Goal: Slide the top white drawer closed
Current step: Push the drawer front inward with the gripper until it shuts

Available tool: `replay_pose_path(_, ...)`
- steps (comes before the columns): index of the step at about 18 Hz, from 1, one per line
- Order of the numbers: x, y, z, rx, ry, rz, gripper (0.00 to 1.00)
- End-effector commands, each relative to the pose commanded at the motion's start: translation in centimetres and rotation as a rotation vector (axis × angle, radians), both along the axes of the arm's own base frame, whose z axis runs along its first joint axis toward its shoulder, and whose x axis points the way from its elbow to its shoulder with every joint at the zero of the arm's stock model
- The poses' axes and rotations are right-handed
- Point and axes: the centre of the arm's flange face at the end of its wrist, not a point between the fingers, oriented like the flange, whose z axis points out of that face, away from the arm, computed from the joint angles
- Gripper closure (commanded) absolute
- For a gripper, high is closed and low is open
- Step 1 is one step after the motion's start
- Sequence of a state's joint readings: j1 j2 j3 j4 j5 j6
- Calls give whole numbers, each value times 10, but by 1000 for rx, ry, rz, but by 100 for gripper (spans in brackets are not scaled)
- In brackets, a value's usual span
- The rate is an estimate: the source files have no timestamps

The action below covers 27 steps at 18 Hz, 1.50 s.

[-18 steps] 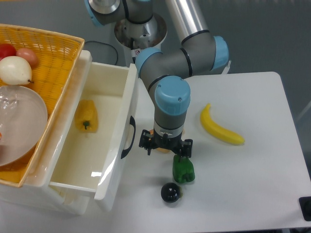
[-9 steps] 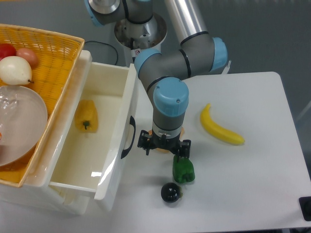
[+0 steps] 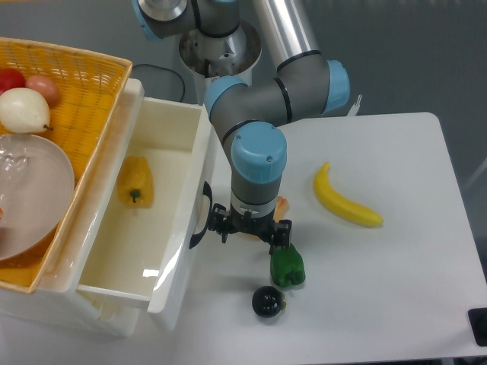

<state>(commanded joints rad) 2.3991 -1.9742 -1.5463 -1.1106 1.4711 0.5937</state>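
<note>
Pincer (image 3: 248,233) fingertips hidden under the wrist; basket (image 3: 84,91) cut off left

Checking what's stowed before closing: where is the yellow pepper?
The yellow pepper lies inside the open top white drawer, left of the hand.

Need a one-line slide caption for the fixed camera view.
UR5e gripper beside the open top white drawer holding a yellow pepper; green pepper and banana on table.

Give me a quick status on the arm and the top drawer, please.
Gripper beside drawer front, jaw state unclear. Top white drawer wide open, yellow pepper inside. Green pepper near gripper.
</note>
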Motion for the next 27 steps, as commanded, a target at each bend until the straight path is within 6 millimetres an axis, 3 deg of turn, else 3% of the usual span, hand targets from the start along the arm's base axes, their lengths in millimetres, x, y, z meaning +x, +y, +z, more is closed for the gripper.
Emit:
replay_pose_path(18,24,11,2,15,-20,-37,0)
replay_pose_path(27,48,16,9,42,-43,-63,0)
